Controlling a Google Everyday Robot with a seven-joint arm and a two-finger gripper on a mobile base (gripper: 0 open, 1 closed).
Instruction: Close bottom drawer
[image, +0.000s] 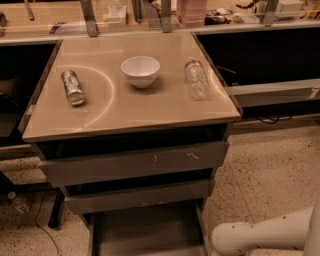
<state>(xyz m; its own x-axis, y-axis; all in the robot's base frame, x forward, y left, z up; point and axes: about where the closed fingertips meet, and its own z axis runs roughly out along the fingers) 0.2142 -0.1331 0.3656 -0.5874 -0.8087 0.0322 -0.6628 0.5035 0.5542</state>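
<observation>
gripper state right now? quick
Gripper: out of frame, so its state cannot be told. Only a white arm segment shows at lower right, beside the open bottom drawer.

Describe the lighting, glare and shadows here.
Camera view: warm, dim light; a curved glare arc crosses the table top; the white bowl casts a soft shadow; the bottom drawer sits in shade; the gripper is out of frame, only the arm showing.
</observation>
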